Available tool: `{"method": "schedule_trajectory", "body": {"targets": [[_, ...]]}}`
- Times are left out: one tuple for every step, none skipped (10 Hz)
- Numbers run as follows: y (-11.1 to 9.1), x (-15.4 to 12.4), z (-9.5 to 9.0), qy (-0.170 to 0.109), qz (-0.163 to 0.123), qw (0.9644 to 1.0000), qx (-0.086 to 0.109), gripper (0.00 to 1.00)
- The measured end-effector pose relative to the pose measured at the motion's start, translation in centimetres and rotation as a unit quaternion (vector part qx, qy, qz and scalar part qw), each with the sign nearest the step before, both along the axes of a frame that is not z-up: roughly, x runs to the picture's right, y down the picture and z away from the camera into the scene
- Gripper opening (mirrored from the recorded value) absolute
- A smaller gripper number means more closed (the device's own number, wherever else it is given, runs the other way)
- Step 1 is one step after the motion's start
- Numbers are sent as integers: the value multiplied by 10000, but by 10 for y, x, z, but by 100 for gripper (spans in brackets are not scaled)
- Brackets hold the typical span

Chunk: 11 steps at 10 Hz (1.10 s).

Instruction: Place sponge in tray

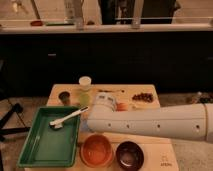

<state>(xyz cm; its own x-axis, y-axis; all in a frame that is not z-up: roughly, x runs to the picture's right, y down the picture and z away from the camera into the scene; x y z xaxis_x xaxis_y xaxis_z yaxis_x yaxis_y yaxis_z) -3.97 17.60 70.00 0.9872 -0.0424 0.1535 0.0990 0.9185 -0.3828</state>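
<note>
The green tray [40,150] lies at the table's front left, and a white brush [67,119] rests in it. My white arm [150,127] reaches in from the right across the middle of the table, ending beside the tray's right rim. The gripper is hidden under the arm's end and is shut; what it holds, if anything, cannot be seen. The sponge is hidden too, as the arm covers the spot just right of the tray.
An orange bowl [96,150] and a dark maroon bowl [130,155] stand at the front edge. Behind the arm are a pale cup [85,82], a small dark cup [64,96], brown snacks [144,97] and an orange item [121,106]. A dark counter runs behind the table.
</note>
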Motion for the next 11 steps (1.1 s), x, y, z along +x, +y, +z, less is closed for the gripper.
{"method": "schedule_trajectory", "body": {"targets": [[0,-1,0,-12,-9,10000,1,0],[0,0,0,-4,-1,10000,0,0],[0,0,0,-3,1,10000,0,0],[0,-1,0,-6,-2,10000,0,0],[0,-2,0,-15,-9,10000,-3,0],[0,-3,1,-51,-35,10000,-3,0],[0,-8,1,-104,-106,9999,3,0],[-1,-23,0,-197,-237,9995,15,0],[-1,-38,0,-280,-356,9990,27,0],[0,-58,-1,-373,-464,9982,36,0],[2,-80,-2,-465,-609,9971,35,0]]}}
